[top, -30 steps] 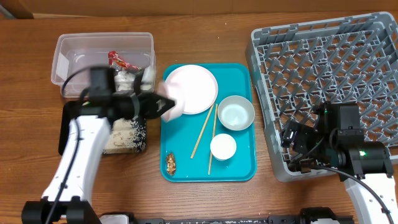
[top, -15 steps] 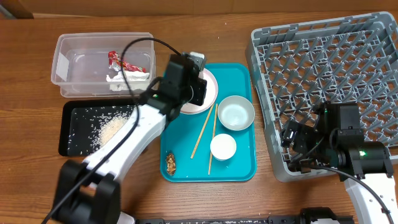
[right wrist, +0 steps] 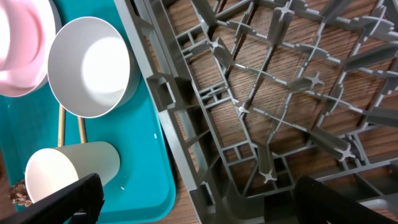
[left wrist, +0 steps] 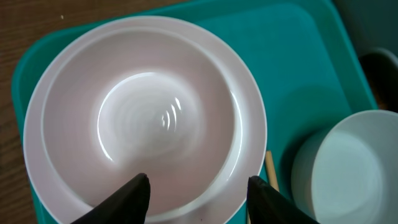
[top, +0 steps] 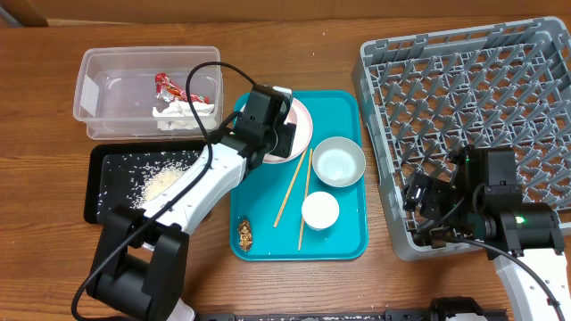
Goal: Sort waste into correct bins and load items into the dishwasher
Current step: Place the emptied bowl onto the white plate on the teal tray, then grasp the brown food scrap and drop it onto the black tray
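Observation:
A round pale pink plate (top: 301, 125) (left wrist: 143, 112) lies empty at the back of the teal tray (top: 348, 242). My left gripper (top: 272, 141) (left wrist: 199, 199) hovers open over the plate's near rim and holds nothing. A pale bowl (top: 338, 162) (right wrist: 90, 65), a white cup (top: 320, 210) (right wrist: 68, 165), two chopsticks (top: 294, 185) and a brown scrap (top: 245, 234) share the tray. The clear tub (top: 98, 80) holds the red wrapper (top: 172, 86) and the tissue (top: 183, 111). Rice (top: 159, 185) lies in the black tray (top: 96, 192). My right gripper (top: 421, 214) (right wrist: 205, 199) is open over the near left corner of the grey dish rack (top: 473, 89) (right wrist: 249, 93).
The teal tray sits between the two bins on the left and the dish rack on the right. My left arm stretches from the front left across the black tray. Bare wooden tabletop (top: 294, 53) shows behind the tray.
My left arm has swung right from above the black tray to above the plate on the teal tray, and its jaws have opened. The right arm has not moved.

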{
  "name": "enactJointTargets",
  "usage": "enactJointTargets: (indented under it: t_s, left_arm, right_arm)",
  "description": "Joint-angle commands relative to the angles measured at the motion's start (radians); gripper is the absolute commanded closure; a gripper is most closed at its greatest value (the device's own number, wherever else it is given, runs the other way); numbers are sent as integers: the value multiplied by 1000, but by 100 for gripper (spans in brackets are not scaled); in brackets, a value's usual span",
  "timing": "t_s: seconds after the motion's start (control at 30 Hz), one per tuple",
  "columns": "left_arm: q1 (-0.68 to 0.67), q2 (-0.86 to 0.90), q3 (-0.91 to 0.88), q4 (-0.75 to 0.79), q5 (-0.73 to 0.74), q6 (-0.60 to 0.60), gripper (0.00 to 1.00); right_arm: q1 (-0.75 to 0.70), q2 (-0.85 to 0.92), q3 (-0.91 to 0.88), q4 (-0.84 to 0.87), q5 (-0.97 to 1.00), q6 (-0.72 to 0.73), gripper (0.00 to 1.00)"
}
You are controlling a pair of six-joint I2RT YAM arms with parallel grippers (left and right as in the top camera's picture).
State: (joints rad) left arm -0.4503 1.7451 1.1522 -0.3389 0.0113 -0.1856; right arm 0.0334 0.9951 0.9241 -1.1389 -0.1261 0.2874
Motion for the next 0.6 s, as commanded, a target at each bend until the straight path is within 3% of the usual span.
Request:
enactJointTargets:
  t_s: [0.0,0.37,0.57]
  left_arm:
    - [-2,-64,56,-157,23,-22,45]
    - [-5,-152,54,-691,68,-195,42]
    - [-16,-136,-42,-745,80,-234,39]
  right_arm:
    - [-3,-6,32,2,1,-6,0]
    - [-3,-6,32,3,1,-6,0]
    - [-3,-6,32,3,1,-6,0]
